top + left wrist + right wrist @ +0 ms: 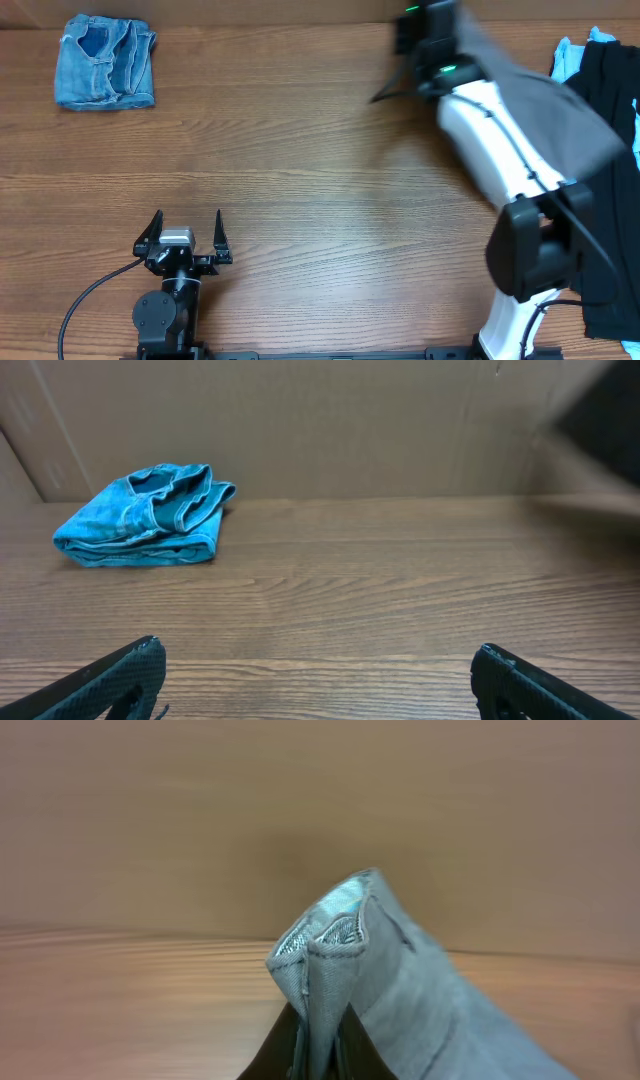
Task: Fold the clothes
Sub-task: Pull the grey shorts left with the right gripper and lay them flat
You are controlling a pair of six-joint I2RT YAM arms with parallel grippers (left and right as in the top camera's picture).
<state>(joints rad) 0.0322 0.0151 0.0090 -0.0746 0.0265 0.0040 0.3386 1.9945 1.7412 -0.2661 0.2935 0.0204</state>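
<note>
R jaws pinch only a thin edge of the shorts, top right, so it may slip out; L jaws open.

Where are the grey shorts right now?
In the overhead view the grey shorts hang at the table's far right, pinched by the right gripper, beside the black garment.

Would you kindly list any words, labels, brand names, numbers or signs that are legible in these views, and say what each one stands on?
No text can be read in any view.
The denim shorts, the grey shorts pinched in the right gripper, the black T-shirt and the table show no print or label.
The green lights on the right arm are plain glows, not characters.
</note>
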